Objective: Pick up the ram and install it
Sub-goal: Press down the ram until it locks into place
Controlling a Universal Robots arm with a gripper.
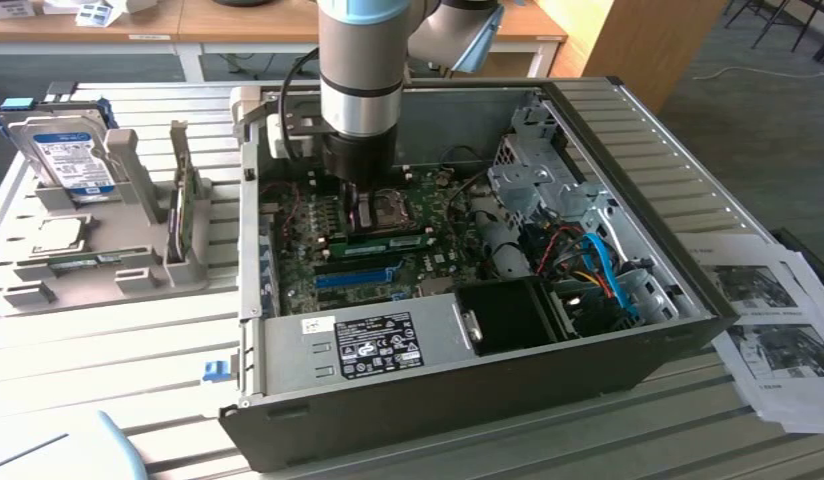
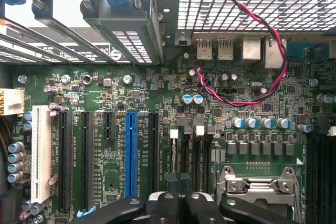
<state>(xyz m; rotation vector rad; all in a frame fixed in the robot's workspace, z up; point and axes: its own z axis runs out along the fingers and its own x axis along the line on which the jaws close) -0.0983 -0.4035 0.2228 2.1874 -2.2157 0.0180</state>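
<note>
Open PC case (image 1: 679, 330) on a slatted table (image 1: 105, 350), with the arm (image 1: 356, 70) reaching straight down into it. The gripper (image 1: 363, 205) stands just above the motherboard (image 1: 385, 255), left of the CPU socket (image 1: 392, 212). In the wrist view the gripper (image 2: 180, 203) has its jaws closed together, fingertips (image 2: 169, 195) meeting over the dark memory slots (image 2: 191, 153) beside the socket (image 2: 257, 182); nothing can be seen held between them. A green ram (image 1: 385, 243) lies lengthwise in the board just near of the gripper, above the blue slot (image 1: 355, 276). In the wrist view the blue slot (image 2: 130, 153) runs parallel to black slots and a white slot (image 2: 41, 153). A red-black wire (image 2: 247, 51) loops across the board. At the exterior view's left, a grey rack (image 1: 132, 240) holds a hard drive (image 1: 65, 155). Printed sheets (image 1: 772, 320) lie at the right of the case.
</note>
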